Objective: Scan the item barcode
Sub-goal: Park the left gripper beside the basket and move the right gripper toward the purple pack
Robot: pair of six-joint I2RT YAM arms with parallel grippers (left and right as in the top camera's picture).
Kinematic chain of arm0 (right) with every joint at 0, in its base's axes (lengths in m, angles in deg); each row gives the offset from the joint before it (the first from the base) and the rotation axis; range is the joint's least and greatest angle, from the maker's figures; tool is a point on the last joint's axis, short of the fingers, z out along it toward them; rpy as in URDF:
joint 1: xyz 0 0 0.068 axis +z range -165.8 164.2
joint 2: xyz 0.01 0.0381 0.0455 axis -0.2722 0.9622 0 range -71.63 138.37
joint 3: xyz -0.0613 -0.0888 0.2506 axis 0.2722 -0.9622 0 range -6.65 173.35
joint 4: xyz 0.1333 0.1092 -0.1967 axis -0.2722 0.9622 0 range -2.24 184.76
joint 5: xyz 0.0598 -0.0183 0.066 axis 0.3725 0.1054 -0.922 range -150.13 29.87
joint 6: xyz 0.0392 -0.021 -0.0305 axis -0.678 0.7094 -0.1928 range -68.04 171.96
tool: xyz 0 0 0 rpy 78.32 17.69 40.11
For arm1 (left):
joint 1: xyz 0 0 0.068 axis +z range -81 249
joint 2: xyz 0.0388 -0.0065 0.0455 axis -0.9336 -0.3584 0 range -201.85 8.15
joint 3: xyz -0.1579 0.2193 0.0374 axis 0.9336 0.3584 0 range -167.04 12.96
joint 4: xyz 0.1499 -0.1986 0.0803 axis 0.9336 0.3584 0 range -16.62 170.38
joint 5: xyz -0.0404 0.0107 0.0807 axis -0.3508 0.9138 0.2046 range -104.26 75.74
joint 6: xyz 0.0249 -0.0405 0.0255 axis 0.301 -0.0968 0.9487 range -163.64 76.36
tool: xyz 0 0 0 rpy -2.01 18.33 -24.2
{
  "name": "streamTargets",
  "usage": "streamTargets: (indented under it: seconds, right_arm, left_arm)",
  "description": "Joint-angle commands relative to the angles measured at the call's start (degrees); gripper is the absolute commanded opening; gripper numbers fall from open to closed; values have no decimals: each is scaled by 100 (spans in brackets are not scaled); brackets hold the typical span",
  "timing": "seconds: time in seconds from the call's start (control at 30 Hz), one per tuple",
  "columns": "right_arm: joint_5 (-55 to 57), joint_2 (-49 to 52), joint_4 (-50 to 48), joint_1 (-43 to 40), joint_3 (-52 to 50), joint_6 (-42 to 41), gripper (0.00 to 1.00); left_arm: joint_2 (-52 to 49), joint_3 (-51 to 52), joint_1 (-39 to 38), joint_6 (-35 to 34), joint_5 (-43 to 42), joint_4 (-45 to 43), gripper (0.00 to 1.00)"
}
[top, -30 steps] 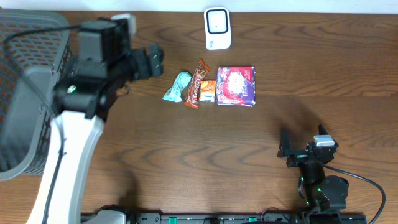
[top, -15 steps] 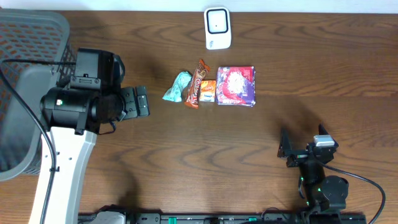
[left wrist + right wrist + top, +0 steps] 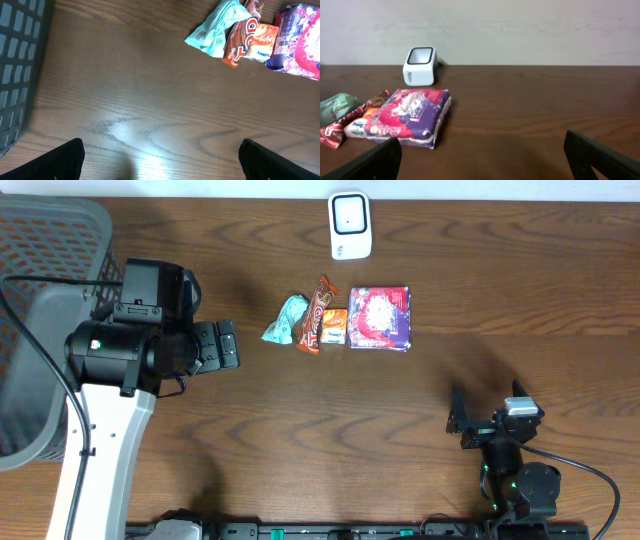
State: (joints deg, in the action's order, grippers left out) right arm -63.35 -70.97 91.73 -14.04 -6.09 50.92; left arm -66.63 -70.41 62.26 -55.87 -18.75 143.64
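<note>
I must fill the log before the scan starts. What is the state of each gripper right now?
Left gripper: open, holding nothing.
Right gripper: open, holding nothing.

Left arm (image 3: 105,430), down-left of the white scanner (image 3: 350,225): white link, black round housings, green light, black cable. Right arm (image 3: 515,470), down-right of it: black, grey cap, green lights

Dark wood table (image 3: 500,300) with white scanner (image 3: 350,225), teal packet (image 3: 287,319), brown bar (image 3: 315,315), orange sachet (image 3: 335,327), purple pack (image 3: 380,318)
</note>
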Motion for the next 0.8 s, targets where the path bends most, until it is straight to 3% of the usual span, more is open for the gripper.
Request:
streamTargets:
  seconds: [0.0, 0.07, 0.2, 0.4, 0.6, 0.77]
  right_arm:
    - [-142, -35, -269, -42, -22, -203, 99]
    - [-717, -35, -540, -42, -22, -905, 99]
    - [-3558, -35, -463, -26, -22, -3357, 99]
    - [-3790, -35, -1263, -22, -22, -5038, 99]
    - [-3797, -33, -2736, -17, 63, -5532, 99]
    - [-3344, 131, -2514, -20, 643, -5021, 99]
  left_arm:
    - [-24, -22, 31, -33, 68, 20, 98]
    - [-24, -22, 31, -33, 68, 20, 98]
    - [-24, -22, 31, -33, 68, 20, 98]
    - [-24, -22, 31, -33, 68, 17, 98]
    - [-24, -22, 31, -33, 68, 20, 98]
    - [-24, -22, 31, -33, 68, 20, 98]
